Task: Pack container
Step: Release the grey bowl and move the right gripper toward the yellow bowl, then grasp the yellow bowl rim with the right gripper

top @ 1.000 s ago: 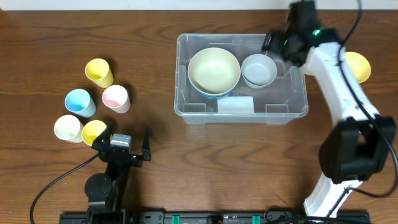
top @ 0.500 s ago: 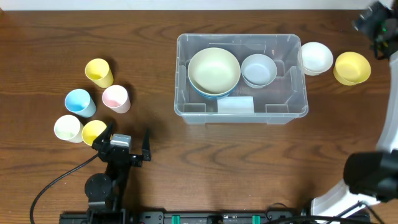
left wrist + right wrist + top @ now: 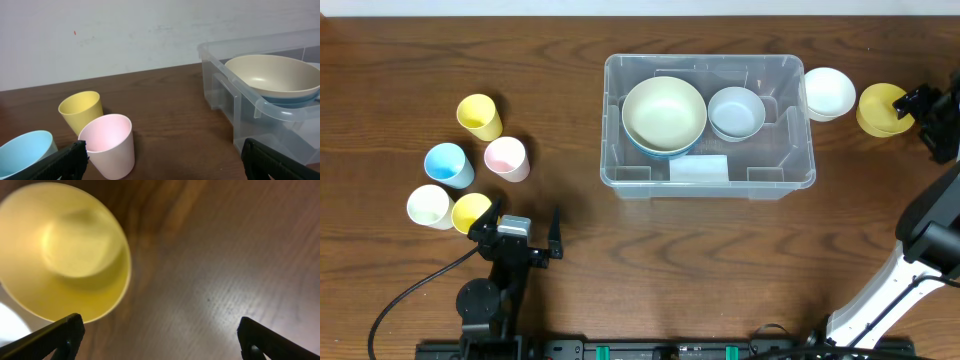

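Observation:
The container (image 3: 785,152) is a large clear bin at the table's centre, with a white label (image 3: 698,168). In it a cream bowl (image 3: 664,112) sits stacked on a blue bowl, beside a pale blue bowl (image 3: 736,112). A white bowl (image 3: 828,92) and a yellow bowl (image 3: 882,108) stand just right of it. My right gripper (image 3: 928,120) is open and empty at the yellow bowl's right side; the wrist view shows that bowl (image 3: 65,255) beyond the fingers (image 3: 160,337). My left gripper (image 3: 525,240) is open and empty at the front left.
Several cups stand at the left: yellow (image 3: 479,116), blue (image 3: 448,165), pink (image 3: 506,158), cream (image 3: 428,206) and a second yellow (image 3: 470,211). The left wrist view shows the pink cup (image 3: 107,145), yellow cup (image 3: 81,111) and the container's wall (image 3: 220,85).
My right arm has swung from over the container's far right corner out to the right, then down beside the yellow bowl. The white bowl now shows. The left arm has not moved.

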